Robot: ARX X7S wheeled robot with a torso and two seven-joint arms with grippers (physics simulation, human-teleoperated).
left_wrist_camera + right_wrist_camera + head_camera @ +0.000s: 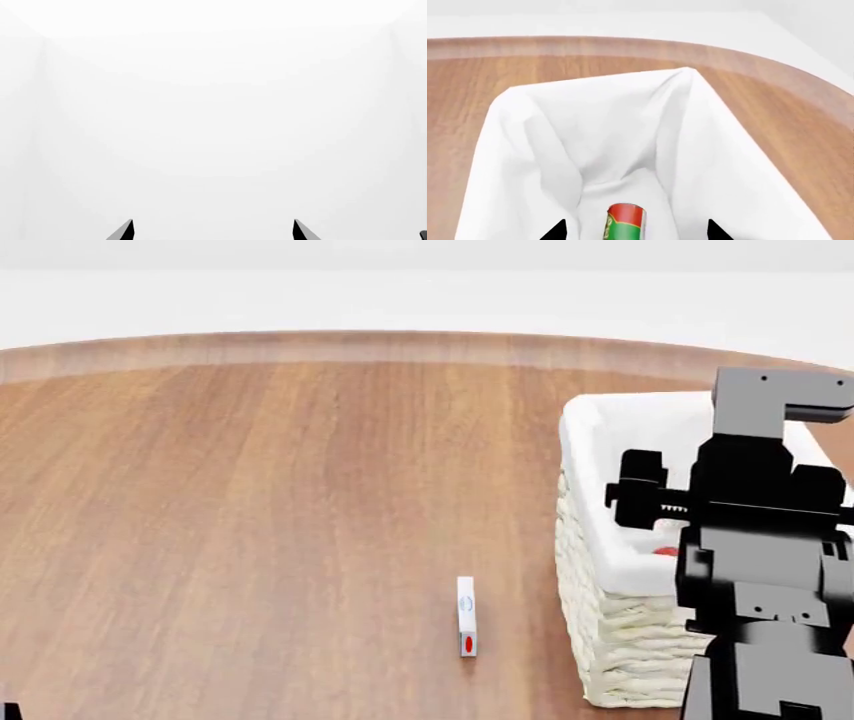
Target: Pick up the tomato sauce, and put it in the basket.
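Right end effector (635, 231) is seen over the basket (587, 440), with only two dark fingertips (555, 231) showing at the edge of the right wrist view; they are spread apart, nothing is held between them, so it is read as open. Can (625, 221) lies on its side on the white liner (594, 130) inside the basket, in the gap between the fingertips but not touched by them. Red end and green label band are seen on it. In the head view only a small red patch (666, 552) of the can is seen inside the basket, beside the black right arm (761, 570), which covers much of the basket's right part. Basket is set on the wooden worktop (267, 520) at the right, with woven cream wall (614, 640) below the folded cloth rim. A small white flat item with a red mark (466, 616) stands on the worktop, left of the basket and apart from it; what it is cannot be told.

Left end effector (213, 231) is shown only as two dark tips set wide apart against a blank white background, read as open and empty.
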